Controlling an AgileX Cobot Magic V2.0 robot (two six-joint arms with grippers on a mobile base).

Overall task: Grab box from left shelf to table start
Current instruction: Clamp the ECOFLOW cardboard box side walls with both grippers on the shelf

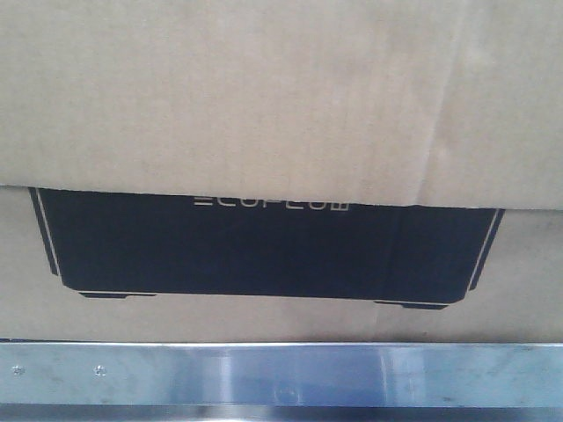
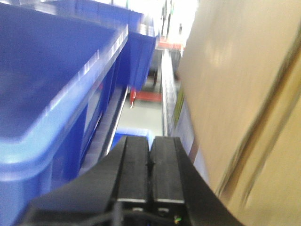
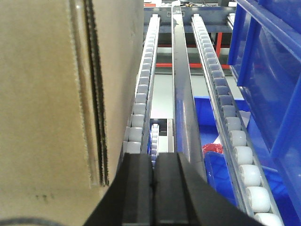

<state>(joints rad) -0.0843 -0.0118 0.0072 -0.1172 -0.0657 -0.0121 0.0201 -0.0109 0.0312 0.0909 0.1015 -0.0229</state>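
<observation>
Filling the front view: a big brown cardboard box [image 1: 264, 88] with a black printed panel [image 1: 264, 242] and pale "ECOFLOW" letters is seen.
Below the box: a shiny silver metal bar [image 1: 281, 374] with small screws is seen; it is the front of the left shelf.
Box place: the box is found right above that bar, on the shelf side.
Left of the box: the black left gripper [image 2: 149, 141] is held just beside the box's brown side; a touch cannot be told, as this view is blurred.
Left fingers: they are pressed together and nothing is held.
Farther left of the box: big blue plastic bins [image 2: 47, 84] are seen.
Right of the box: the black right gripper [image 3: 154, 157] is held just beside the box's cut edge.
Right fingers: they are pressed together and nothing is held.
Farther right of the box: long rails of small white rollers [image 3: 230, 122] and more blue plastic tubs [image 3: 268, 70] are seen.
</observation>
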